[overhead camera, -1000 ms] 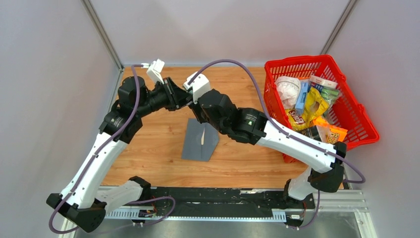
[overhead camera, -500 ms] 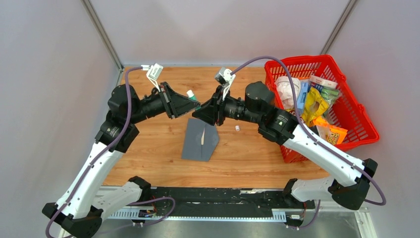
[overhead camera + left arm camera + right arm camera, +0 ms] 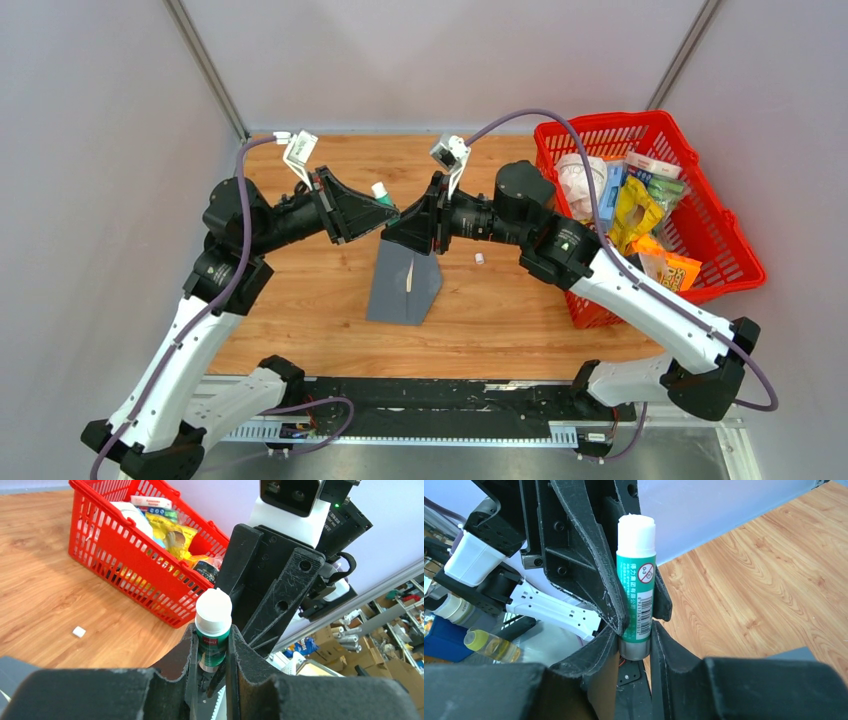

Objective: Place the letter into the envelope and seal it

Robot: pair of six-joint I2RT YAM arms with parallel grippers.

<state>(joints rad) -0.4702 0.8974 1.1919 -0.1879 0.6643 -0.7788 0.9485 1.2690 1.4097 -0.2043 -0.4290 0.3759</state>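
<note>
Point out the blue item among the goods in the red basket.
The slim blue box, set between the crumpled white bag and the yellow packet in the red basket. Its neighbours are white and yellow.

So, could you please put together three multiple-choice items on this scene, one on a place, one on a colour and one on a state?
1. Where on the table does the envelope lie?
A) far left corner
B) near the middle
C) near right corner

2. What colour is the body of the glue stick?
A) green
B) blue
C) orange

3. How do the jaws of the left gripper stand?
A) wide open, empty
B) shut on the envelope
C) shut on the glue stick

Key:
1 B: the top view shows the dark grey envelope on the wood about mid-table.
2 A: the right wrist view shows a green body under a white tip.
3 C: the left wrist view shows both jaws pressed against the stick.
</note>
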